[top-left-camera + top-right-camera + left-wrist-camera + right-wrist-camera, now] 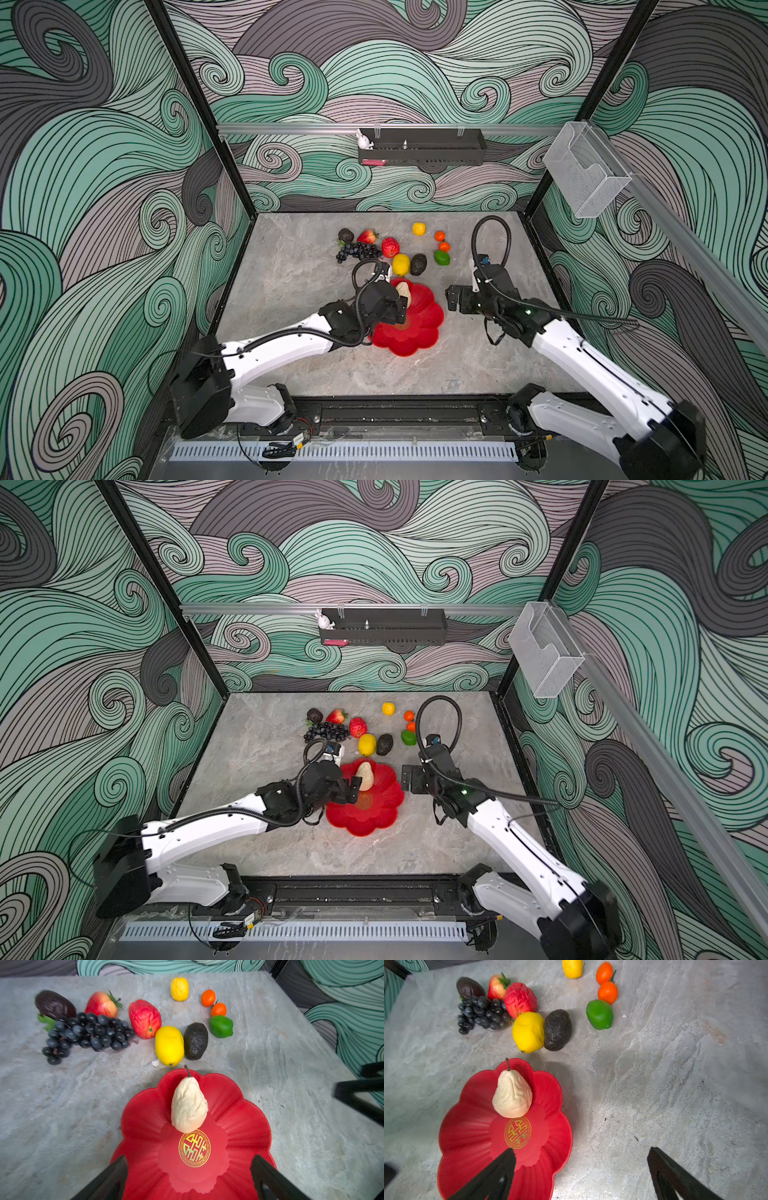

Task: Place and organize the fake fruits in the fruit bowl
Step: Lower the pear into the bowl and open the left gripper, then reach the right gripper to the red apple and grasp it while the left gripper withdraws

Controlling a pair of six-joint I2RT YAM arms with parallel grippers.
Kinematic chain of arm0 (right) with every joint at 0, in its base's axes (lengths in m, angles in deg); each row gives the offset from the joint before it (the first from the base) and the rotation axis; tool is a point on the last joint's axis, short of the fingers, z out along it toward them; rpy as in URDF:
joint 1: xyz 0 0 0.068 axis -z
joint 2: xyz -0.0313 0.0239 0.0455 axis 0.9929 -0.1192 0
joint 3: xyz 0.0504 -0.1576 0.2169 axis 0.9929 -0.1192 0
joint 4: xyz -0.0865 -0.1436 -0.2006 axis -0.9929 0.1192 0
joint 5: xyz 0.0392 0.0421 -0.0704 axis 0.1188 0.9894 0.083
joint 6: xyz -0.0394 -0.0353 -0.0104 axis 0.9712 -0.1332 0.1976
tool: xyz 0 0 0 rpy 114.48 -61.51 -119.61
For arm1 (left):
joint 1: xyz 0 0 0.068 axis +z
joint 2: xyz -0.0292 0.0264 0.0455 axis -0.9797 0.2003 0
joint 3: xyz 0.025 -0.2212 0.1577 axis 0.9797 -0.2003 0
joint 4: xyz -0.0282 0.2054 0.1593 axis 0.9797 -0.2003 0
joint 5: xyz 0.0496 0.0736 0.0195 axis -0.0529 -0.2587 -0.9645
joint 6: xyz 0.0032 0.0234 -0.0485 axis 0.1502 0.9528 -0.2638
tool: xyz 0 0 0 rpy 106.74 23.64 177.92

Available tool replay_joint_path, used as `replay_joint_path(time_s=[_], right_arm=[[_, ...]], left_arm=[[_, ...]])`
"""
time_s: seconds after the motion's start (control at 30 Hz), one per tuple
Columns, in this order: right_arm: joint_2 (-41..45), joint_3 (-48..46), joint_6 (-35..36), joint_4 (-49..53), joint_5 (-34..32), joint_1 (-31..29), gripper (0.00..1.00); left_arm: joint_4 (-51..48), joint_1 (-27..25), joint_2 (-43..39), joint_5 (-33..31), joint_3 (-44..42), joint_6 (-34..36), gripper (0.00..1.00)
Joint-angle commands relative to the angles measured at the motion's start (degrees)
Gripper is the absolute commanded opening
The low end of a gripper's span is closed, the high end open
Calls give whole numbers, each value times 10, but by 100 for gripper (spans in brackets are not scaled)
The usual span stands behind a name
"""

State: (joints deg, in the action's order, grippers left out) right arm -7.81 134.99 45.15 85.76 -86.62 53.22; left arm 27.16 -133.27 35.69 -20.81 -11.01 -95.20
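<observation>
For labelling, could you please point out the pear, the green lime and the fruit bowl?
pear (189,1105), left wrist view, middle of its body.
green lime (600,1014), right wrist view, middle of its skin.
fruit bowl (386,812), in a top view, bare rim.

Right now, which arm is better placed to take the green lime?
Probably right: the right gripper, open and empty, is nearer the lime; the left gripper hangs over the fruit bowl.

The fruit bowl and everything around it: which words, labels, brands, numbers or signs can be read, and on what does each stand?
On the fruit bowl: a round gold emblem at its centre, a stylised character inside a fret ring; I cannot read it as a word.
On the black wall tray: a small pink tag at one end; too small to read.
No other words or numbers are visible.
</observation>
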Motion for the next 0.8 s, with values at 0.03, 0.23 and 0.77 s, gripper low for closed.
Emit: replay_joint_path(time_s=[0.03,0.23,0.77], right_arm=[[-79,66,40,23,82,11,100],[-210,177,68,24,117,11,100],[-498,483,79,30,124,-7,98]], left_arm=[[-53,21,-108,-65,-54,41,95],[-16,50,-279,-118,-175,60,99],[45,60,-425,-65,-308,71,99]])
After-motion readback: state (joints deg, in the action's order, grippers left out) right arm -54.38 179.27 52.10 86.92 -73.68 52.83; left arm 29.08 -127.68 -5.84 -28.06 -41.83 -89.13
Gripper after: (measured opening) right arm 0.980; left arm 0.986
